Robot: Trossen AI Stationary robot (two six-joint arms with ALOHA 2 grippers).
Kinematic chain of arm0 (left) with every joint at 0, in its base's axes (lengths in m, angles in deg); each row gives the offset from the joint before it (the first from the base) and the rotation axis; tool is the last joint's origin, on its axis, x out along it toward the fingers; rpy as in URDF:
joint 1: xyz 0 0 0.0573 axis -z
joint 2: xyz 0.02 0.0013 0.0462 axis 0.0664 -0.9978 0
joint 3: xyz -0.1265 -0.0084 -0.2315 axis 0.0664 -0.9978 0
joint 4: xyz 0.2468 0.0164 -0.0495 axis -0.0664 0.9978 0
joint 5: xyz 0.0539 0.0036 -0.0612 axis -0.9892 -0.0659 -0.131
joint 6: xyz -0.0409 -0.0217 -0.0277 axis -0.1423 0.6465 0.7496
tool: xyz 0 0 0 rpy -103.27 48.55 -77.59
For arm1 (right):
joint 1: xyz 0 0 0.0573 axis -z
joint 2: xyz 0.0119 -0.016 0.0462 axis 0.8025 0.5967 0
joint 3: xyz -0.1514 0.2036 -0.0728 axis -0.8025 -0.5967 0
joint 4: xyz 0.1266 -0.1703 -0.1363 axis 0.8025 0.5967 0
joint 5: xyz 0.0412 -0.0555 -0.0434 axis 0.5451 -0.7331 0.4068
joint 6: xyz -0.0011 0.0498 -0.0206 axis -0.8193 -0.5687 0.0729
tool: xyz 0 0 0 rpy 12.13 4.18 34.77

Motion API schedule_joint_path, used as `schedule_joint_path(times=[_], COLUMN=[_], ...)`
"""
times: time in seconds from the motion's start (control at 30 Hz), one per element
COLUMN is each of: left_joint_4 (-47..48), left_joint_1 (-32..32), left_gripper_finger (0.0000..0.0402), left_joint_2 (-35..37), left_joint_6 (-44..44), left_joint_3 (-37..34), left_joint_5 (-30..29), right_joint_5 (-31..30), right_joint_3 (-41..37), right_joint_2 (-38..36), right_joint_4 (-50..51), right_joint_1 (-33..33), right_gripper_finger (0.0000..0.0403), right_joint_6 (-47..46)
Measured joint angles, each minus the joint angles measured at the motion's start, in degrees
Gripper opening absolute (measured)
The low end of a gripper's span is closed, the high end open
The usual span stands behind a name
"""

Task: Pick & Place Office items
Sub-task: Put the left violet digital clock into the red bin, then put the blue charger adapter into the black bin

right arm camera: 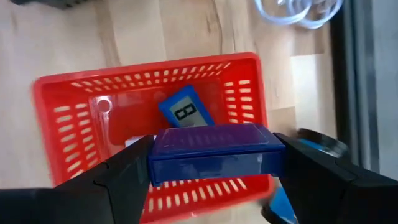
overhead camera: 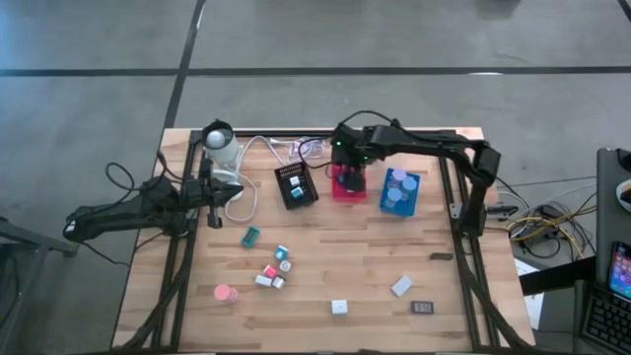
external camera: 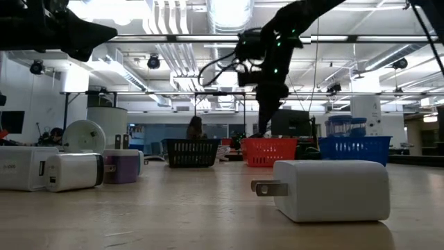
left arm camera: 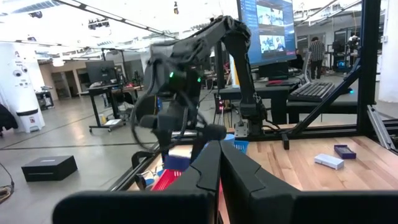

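Over red tray [right arm camera: 59, 118] | right hand [right arm camera: 211, 163] grips purple block [right arm camera: 214, 152]

Readable marks: one only. Right wrist view: a blue card [right arm camera: 185, 111] lying in the red tray [right arm camera: 56, 118] carries a dark character, looks like "8", tilted; possibly more to it, not resolvable. Left wrist view: wall screen [left arm camera: 268, 28] shows picture tiles, its text illegible. High view: dark rectangle [overhead camera: 422, 308] on the worktop [overhead camera: 473, 316] bears pale markings, unreadable.
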State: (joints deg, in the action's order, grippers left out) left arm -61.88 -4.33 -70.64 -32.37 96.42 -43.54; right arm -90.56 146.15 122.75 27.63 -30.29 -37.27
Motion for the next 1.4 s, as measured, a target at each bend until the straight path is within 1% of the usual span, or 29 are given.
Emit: schedule_joint_path(times=[0.1, 0.37, 0.5, 0.63, 0.83, 1.2, 1.4], left_joint_4=[0.02, 0.2, 0.22, 0.22, 0.26, 0.26, 0.26], left_joint_1=[0.01, -0.01, 0.01, 0.01, 0.01, 0.0, 0.0], left_gripper_finger=[0.0012, 0.0012, 0.0012, 0.0012, 0.0012, 0.0012, 0.0012], left_joint_2=[-0.01, -0.02, -0.02, -0.02, -0.02, -0.02, -0.02], left_joint_6=[-0.01, -0.02, -0.02, -0.02, -0.02, 0.04, 0.2], left_joint_3=[0.0, 0.0, 0.0, 0.0, 0.0, 0.0, 0.0], left_joint_5=[0.0, 0.01, 0.02, 0.01, 0.02, 0.02, 0.02], right_joint_5=[1.16, 1.3, 3.61, 3.88, 3.89, 3.67, 3.67], right_joint_3=[0.76, 3.04, 4.46, 5.11, 5.27, 5.06, 5.06], right_joint_2=[2.71, 8.57, 10.63, 11.85, 11.95, 9.56, 9.52], right_joint_4=[-0.06, 0.2, 0.32, 0.54, 0.51, 1.13, 2.74], right_joint_1=[0.25, 0.38, 0.48, 0.56, 0.6, 0.6, 0.56], right_gripper_finger=[0.0292, 0.0292, 0.0292, 0.0292, 0.0294, 0.0344, 0.0351], right_joint_6=[0.08, 0.16, 0.25, 0.4, 1.29, 0.22, 0.05])
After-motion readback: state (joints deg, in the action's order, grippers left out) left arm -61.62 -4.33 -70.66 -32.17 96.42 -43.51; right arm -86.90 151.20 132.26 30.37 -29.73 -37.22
